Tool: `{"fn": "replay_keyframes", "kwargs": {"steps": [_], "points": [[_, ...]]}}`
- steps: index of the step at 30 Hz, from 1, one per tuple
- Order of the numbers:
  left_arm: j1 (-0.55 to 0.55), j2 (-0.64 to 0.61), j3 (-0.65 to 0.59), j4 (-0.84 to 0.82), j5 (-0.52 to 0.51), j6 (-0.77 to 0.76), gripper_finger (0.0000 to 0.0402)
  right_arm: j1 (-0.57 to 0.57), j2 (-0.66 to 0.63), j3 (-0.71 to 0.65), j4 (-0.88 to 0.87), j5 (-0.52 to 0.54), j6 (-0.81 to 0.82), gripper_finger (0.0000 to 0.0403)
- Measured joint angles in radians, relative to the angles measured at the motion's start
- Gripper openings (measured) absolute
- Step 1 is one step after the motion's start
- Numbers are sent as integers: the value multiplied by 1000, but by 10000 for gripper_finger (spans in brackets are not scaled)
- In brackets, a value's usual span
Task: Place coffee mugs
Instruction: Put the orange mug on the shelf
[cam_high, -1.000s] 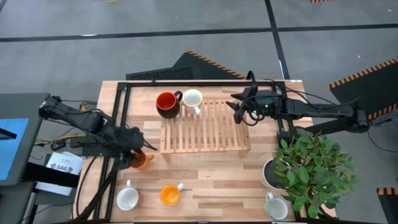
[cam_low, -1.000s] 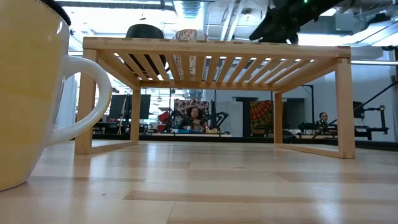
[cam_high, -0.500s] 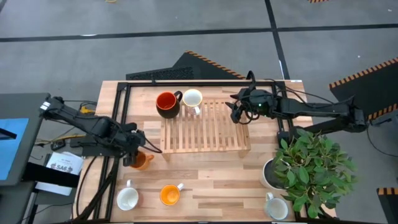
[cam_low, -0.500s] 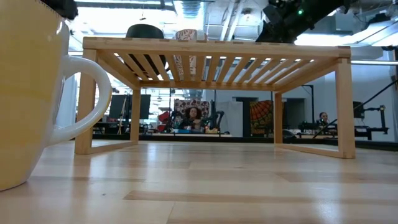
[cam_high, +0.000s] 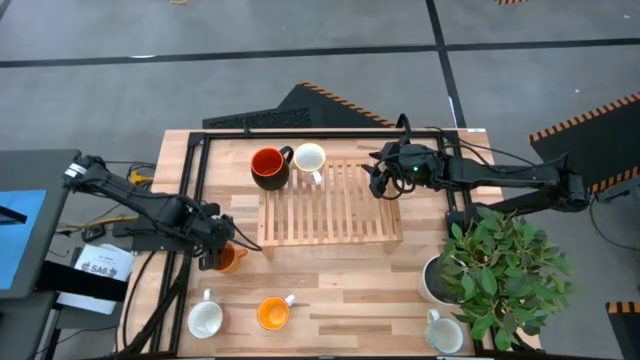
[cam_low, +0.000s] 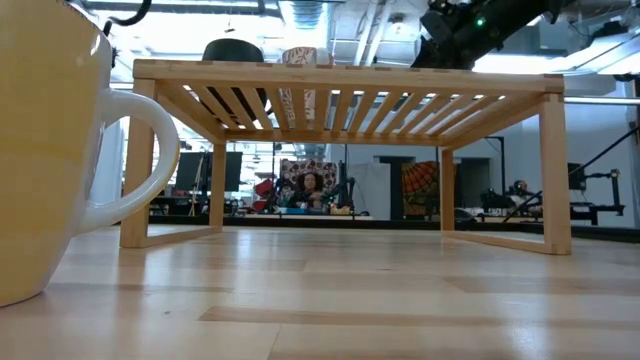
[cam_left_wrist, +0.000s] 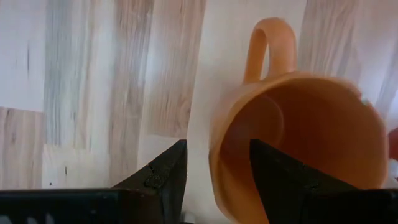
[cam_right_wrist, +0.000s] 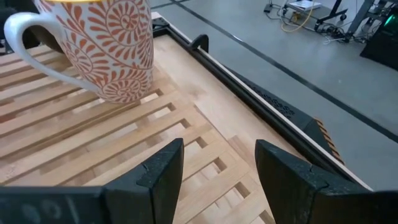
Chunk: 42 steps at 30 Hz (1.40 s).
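Observation:
An orange mug (cam_high: 230, 259) stands on the table by the wooden rack's (cam_high: 330, 215) near left corner. My left gripper (cam_high: 216, 250) is open right over it. In the left wrist view one finger (cam_left_wrist: 281, 177) shows before the mug's hollow and the other (cam_left_wrist: 163, 177) outside its wall. A dark mug with red inside (cam_high: 266, 165) and a white patterned mug (cam_high: 309, 159) stand on the rack's far left end. My right gripper (cam_high: 380, 185) hovers open over the rack's far right part, holding nothing. Two white mugs (cam_high: 205, 320) (cam_high: 443, 333) and another orange one (cam_high: 272, 314) stand near the table's near edge. My left gripper (cam_left_wrist: 217, 144) comes from above, pointing down, with the orange mug's wall (cam_left_wrist: 214, 168) on the side away from the handle (cam_left_wrist: 268, 46) between its open fingers. Whether either finger touches the wall, I cannot tell. The mug rests on the table.
A leafy plant (cam_high: 503, 275) in a white pot (cam_high: 434, 280) fills the table's right near part. A black frame (cam_high: 200, 150) runs along the far and left edges. Bare slats (cam_right_wrist: 143, 134) lie between the right gripper (cam_right_wrist: 219, 144) and the patterned mug (cam_right_wrist: 106, 43).
My left gripper has moved down over the orange mug, staying open. My right gripper has come down a little above the rack. The mugs have kept their places.

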Motion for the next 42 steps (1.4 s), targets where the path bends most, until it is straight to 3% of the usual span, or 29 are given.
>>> {"fn": "replay_keyframes", "kwargs": {"steps": [20,33,37,42], "points": [[1,9,-11,85,-30,-21,158,1,0,0,-9,0,0,226],[1,120,-11,25,-5,-18,156,1,0,0,-12,0,1,226],[1,145,-10,25,20,-3,128,1,0,0,-12,0,3,226],[1,150,34,-9,45,14,42,1,0,0,-11,0,3,226]]}}
